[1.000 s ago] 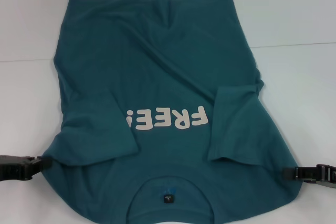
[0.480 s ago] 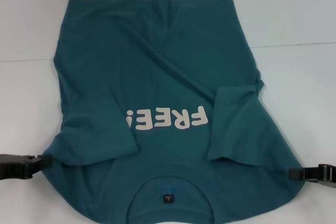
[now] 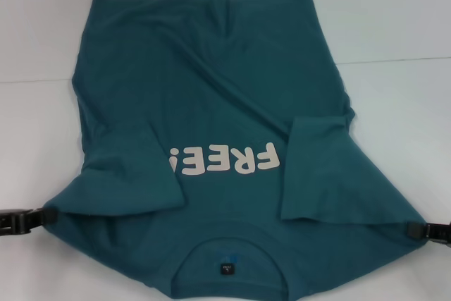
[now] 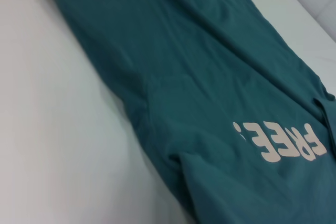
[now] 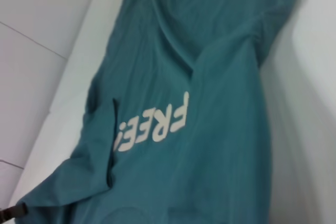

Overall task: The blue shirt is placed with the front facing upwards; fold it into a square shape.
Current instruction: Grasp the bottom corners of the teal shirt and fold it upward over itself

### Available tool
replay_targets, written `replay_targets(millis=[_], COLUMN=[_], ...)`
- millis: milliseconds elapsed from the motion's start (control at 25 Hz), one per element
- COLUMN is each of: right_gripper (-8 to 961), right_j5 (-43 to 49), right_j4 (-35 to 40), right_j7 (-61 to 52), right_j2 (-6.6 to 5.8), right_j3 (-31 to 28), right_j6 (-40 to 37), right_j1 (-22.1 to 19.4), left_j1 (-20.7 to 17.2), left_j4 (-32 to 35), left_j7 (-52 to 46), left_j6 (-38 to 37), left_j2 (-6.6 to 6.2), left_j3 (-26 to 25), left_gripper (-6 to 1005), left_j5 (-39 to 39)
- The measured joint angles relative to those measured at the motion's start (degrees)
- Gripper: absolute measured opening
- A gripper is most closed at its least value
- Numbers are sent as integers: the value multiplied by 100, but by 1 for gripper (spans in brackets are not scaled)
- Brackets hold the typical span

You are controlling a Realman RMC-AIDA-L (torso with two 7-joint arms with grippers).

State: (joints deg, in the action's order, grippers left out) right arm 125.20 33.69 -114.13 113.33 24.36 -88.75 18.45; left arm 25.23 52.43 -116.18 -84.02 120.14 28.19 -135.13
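Item: blue shirt, flat on white table, print up, sleeves folded in, collar nearest robot. Left gripper, right gripper: each pinching shoulder edge. Risk: thin grip slipping, uneven lift skewing fold.

Cream "FREE!" lettering on blue shirt chest; neck label unreadable.

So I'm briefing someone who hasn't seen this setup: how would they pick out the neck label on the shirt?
Find the blue shirt spread over the white table, its collar at the near edge of the head view, between the left gripper and right gripper. Inside the collar's curve sits the neck label: a small dark square, unlike the large cream FREE! lettering farther up.
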Motion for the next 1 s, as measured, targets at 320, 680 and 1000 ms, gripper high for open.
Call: replay_targets(millis=[320,680,1000], right_gripper=[34,33,34], right_j5=[-6,-3,3], right_j4=[-18,27,30], right_j7=[601,974,1227], right_j2=[41,53,75], right_j3=[-559,-932,-1203], right_j6=[-509,-885,-1134], right_j1=[-407,-785,-1071], left_j1=[-164,-330,-508], left_j4=[84,221,270], left_j7=[-132,5,138], left_j6=[-340,-1067,-1451], left_j2=[-11,19,27], left_j3=[-353,-465,-483], left_gripper=[8,9,10], left_j5=[-133,-138,-138])
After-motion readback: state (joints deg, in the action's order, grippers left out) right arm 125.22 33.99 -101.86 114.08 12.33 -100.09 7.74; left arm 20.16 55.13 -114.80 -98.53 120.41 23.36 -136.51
